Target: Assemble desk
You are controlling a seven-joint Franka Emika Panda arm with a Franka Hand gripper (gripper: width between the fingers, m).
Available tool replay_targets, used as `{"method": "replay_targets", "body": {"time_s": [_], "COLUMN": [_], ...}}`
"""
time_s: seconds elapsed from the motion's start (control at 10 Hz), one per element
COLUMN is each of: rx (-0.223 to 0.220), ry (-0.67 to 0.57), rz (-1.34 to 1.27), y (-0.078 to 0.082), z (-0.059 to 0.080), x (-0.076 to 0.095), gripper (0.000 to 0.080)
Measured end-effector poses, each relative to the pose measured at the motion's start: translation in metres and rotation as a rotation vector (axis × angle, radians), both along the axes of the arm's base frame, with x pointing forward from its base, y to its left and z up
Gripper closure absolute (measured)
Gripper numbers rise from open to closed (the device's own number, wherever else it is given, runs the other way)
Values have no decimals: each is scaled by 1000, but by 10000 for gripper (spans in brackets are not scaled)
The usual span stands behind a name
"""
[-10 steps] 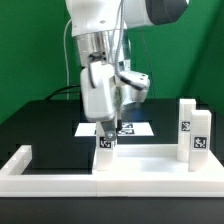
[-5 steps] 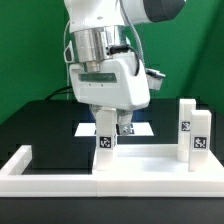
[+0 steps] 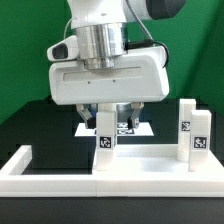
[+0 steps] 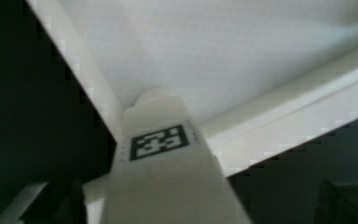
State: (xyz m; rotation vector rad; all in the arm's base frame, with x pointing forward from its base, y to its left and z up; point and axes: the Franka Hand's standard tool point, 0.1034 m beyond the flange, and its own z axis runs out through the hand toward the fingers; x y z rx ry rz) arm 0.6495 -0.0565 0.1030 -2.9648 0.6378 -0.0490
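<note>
The white desk tabletop (image 3: 150, 160) lies flat at the front, with a raised rim. One square leg (image 3: 105, 152) stands upright at its corner on the exterior view's left, marker facing the camera. My gripper (image 3: 113, 124) hangs just over that leg, with its fingers spread wider than the leg. In the wrist view the leg (image 4: 163, 150) rises between the two dark fingers (image 4: 30, 203), with gaps on both sides, and the tabletop (image 4: 229, 50) lies beyond it. Two more legs (image 3: 186, 126) (image 3: 200, 138) stand upright at the exterior view's right end.
A long low white wall (image 3: 30, 172) with turned-up ends runs along the front of the black table. The marker board (image 3: 138, 128) lies flat behind the gripper. A green backdrop closes the rear.
The hand has turned about its vertical axis over the left leg, so its broad face now faces the camera. The leg and the other parts have not moved.
</note>
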Motion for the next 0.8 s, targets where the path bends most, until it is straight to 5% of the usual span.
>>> {"method": "replay_targets", "body": {"time_s": [0.1,0.4,0.8], "rx": [1,-1,13], "ry": [2,17,69], "rz": [-18,-123,-496], "y": [0,-5,-6], "z": [0,-2,-4], "x": [0,-2,-1], "gripper": [150,504,505]}}
